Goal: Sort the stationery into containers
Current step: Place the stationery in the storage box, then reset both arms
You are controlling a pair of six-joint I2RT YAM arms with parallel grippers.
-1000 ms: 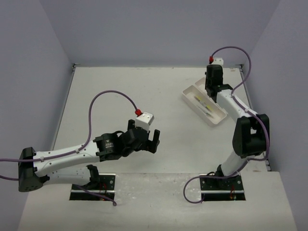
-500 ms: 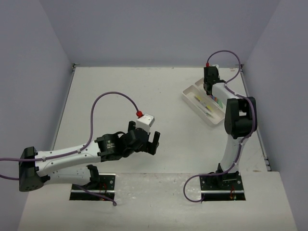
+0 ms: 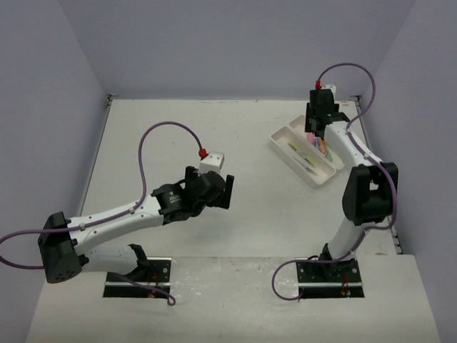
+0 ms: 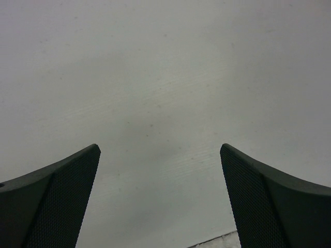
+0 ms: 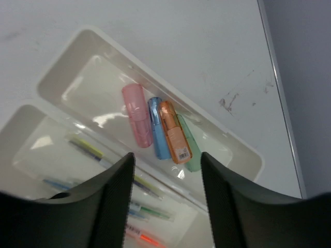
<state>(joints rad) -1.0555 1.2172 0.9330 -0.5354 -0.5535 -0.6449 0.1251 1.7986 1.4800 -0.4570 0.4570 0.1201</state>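
The white two-compartment tray point(image 3: 280, 136) sits at the far right of the table. My right gripper point(image 3: 315, 131) hovers open just above it, holding nothing. In the right wrist view my right gripper point(image 5: 166, 157) frames the tray point(image 5: 46, 77). One compartment holds four stubby markers side by side: pink point(image 5: 135, 114), blue point(image 5: 156, 137), orange point(image 5: 175, 132) lying partly on top, and green point(image 5: 193, 152). The other compartment holds thin pens, one yellow point(image 5: 87, 146); my fingers hide part of them. My left gripper point(image 3: 227, 191) is open over bare table near the middle, also seen as my left gripper point(image 4: 159, 150).
The table's right edge strip point(image 5: 279, 82) runs close beside the tray, with the wall beyond it. A purple cable point(image 3: 161, 136) loops above the left arm. A table seam point(image 4: 217, 240) shows under the left gripper.
My right gripper's jaws have gone from shut to open above the tray, and its wrist has shifted over the tray. The left arm has reached a little farther onto the table.
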